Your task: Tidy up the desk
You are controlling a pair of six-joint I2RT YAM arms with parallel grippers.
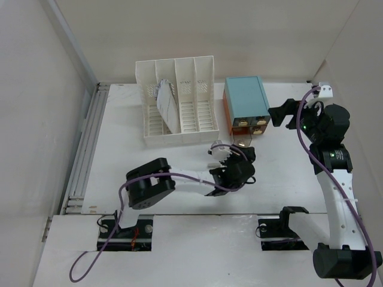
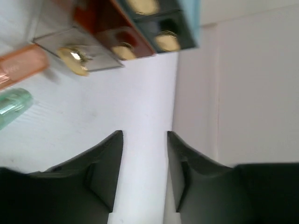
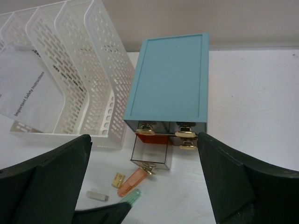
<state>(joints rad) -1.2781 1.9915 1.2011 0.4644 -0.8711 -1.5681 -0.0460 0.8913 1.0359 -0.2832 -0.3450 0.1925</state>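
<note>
A: Where is the desk (image 1: 137,158), and what kind of surface is it?

B: It is the wide, flat, matte white top that fills the middle of the top view and carries everything. A grey metal rail (image 1: 84,149) runs along its 9 o'clock edge.

A: What is the largest thing on it?

B: The file rack (image 1: 197,101), at 12 o'clock. It is hard white plastic with slotted walls, and it stands upright so that sheets can lean inside. One printed paper (image 1: 166,104) leans in it, seemingly in the second compartment from the left.

A: And beside it?

B: The drawer box (image 1: 245,98), just at 3 o'clock of the rack. It is teal, smooth and rectangular, with small brass pulls. One clear drawer (image 3: 150,151) is pulled out toward 6 o'clock, I judge to receive small things.

A: What do the arms do?

B: The right gripper (image 3: 143,136) hangs at 3 o'clock of the box, its jaws spread wide and holding nothing. The left gripper (image 2: 145,134) is low over the desk at 6 o'clock of the box, fingers parted, nothing between them.

A: And the small things?

B: They lie loose at 6 o'clock of the drawer: an orange tube (image 3: 133,181) and a green tube (image 3: 132,198), both translucent, a white block (image 3: 97,195) and a tiny yellow piece (image 3: 118,179). I think they wait for the drawer.
</note>
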